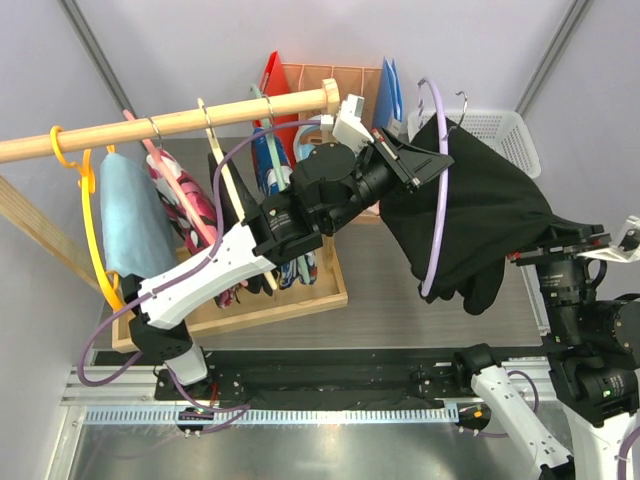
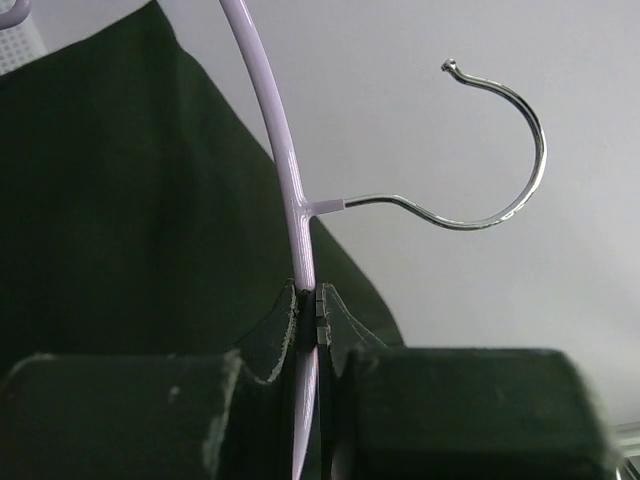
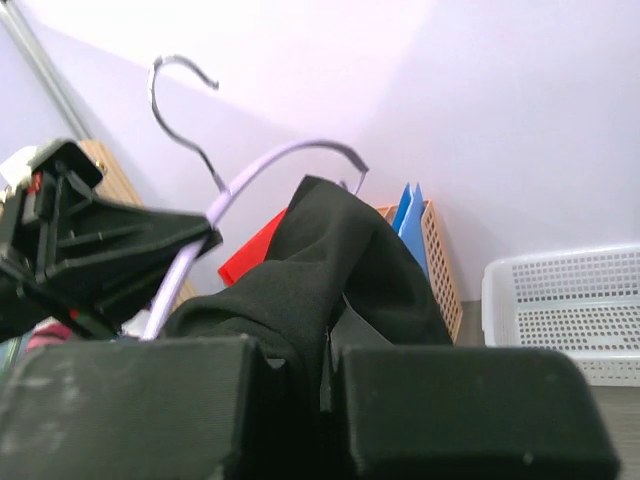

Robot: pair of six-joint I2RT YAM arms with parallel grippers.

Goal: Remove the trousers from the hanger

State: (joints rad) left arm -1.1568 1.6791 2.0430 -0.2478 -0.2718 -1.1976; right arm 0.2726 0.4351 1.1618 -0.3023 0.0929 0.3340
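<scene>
The plain black trousers hang folded over a lilac hanger, held in the air right of the rail. My left gripper is shut on the hanger's lilac bar just below its metal hook. My right gripper is shut on the black trousers at their right edge. The cloth still drapes over the hanger. The dark blue printed trousers hang on a hanger on the wooden rail.
A light-blue cloth on a yellow hanger and a pink floral garment also hang on the rail. A wooden tray base lies under them. A white basket and a slatted wooden rack with red and blue items stand at the back.
</scene>
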